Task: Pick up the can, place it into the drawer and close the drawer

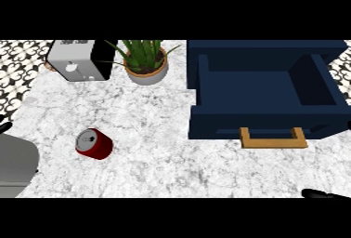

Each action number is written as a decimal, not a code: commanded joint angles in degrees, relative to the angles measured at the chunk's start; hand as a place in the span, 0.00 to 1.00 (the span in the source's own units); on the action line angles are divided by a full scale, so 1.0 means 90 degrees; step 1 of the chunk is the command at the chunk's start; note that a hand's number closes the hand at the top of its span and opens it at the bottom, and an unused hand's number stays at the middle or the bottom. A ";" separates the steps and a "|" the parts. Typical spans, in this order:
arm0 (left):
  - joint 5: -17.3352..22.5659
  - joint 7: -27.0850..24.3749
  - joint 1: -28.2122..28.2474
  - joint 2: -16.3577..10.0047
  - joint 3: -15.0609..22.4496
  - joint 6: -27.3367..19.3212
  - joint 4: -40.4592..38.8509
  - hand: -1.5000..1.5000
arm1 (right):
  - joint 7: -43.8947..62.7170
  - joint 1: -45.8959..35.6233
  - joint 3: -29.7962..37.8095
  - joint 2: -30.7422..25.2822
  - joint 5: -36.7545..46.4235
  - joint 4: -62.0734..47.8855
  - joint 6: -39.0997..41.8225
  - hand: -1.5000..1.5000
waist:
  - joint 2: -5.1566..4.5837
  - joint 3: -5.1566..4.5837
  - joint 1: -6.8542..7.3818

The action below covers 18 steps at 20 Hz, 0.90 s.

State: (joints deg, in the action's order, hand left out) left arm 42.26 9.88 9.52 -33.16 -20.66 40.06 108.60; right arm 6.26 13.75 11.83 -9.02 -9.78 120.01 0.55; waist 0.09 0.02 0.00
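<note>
1. The task looks like it has only just begun. None of its steps are done yet.
2. The red can sits on the white stone counter, toward the left side. Its silver top shows, and it seems to stand upright. Nothing touches it.
3. The blue drawer is on the right side and is pulled open. Its wooden handle points toward the robot. No can is inside it. The can and the drawer are well apart.
4. Three jobs are left: pick up the can, put it in the drawer, and push the drawer shut.
5. The right hand only peeks in at the bottom right corner as a small black shape. It touches nothing and holds nothing that can be seen. Too little of it shows to tell if it is open or closed.
6. A big grey object stands on the counter at the left edge, below the can. A tiny black bit above it is likely the left hand. It cannot be told if this hand is open or closed. It is near the can but not touching it.
7. At the back stand a plant pot and a grey box. Both are far from the hands and out of the way.
</note>
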 commanded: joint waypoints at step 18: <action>0.1807 0.1893 -0.0352 0.0070 0.0234 -0.0739 -0.0567 0.00 | -0.0310 0.1075 0.1466 -0.0122 -0.1278 0.0347 0.1486 0.00 | -0.0001 -0.0001 -0.0047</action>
State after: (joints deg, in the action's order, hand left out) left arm 60.01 25.44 6.52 -35.40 -20.79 34.73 103.41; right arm 3.99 21.60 21.73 -9.42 -18.26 122.23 11.12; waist 0.12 0.09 -0.30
